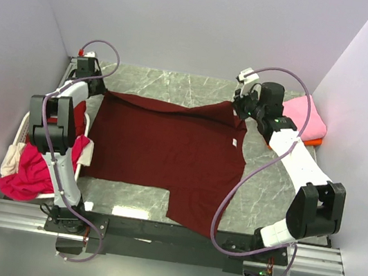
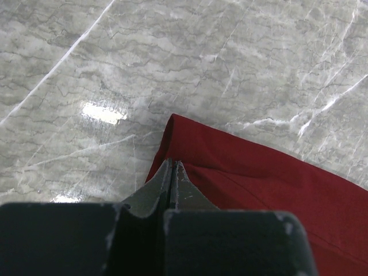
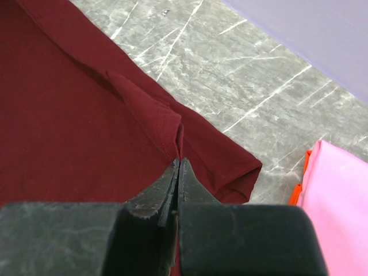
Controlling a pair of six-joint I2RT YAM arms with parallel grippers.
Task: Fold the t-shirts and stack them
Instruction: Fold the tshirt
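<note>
Closest to the lens in the left wrist view, the left gripper point(image 2: 172, 167) has its jaws pressed together on the far-left corner of the maroon t-shirt point(image 1: 168, 149). Only bare marble table point(image 2: 230, 63) lies beyond that corner. From above, a white basket point(image 1: 23, 130) sits at the table's left edge beside the left arm, with a magenta t-shirt point(image 1: 23, 179) and a cream t-shirt point(image 1: 11, 160) spilling over its near rim.

The maroon t-shirt lies spread in the middle with its far edge lifted by the grippers, highest at the right, its long axis running left to right. Its near-right portion reaches the table's front edge. A small white tag shows near its right edge, but which end is the collar I cannot tell.

At the far-right corner the right gripper point(image 3: 179, 164) is closed too, pinching a puckered ridge of cloth, a detail only its wrist view shows. Right of it, apart from the maroon cloth, a folded pink t-shirt point(image 3: 339, 201) rests on an orange t-shirt point(image 3: 299, 187) against the right wall. Open marble remains along the far wall and at near right.
</note>
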